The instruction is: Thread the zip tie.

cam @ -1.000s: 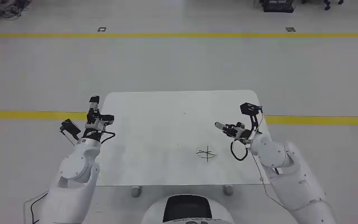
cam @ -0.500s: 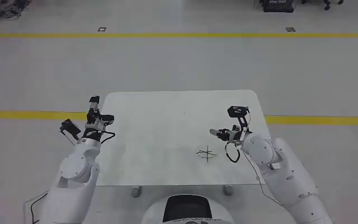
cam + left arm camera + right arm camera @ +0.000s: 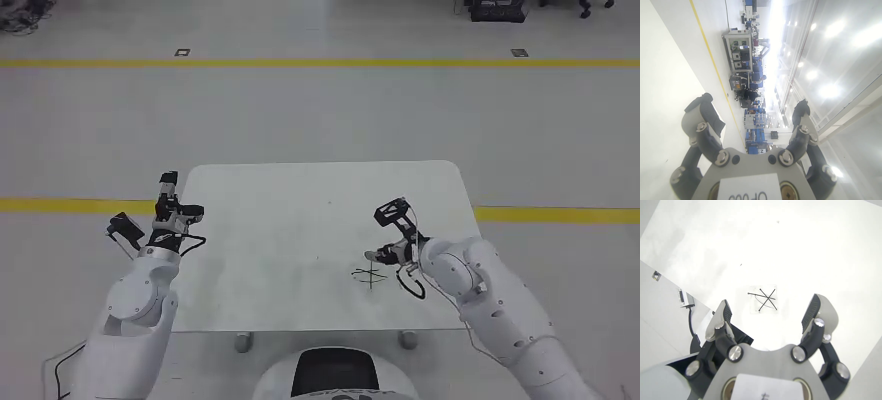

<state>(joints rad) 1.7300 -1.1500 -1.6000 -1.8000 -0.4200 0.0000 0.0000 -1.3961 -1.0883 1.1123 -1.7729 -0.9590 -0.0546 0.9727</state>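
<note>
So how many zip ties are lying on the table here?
3 zip ties, crossed in one pile on the table before the right gripper; a thin curved strand there may be a fourth.

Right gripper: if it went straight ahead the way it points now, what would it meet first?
Most likely the thin black plastic zip ties, lying crossed on the white table. The open right gripper aims at them with nothing between, though how far off they are is unclear.

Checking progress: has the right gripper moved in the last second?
Yes. The right gripper moved inward over the table, from its right edge toward the zip ties.
</note>
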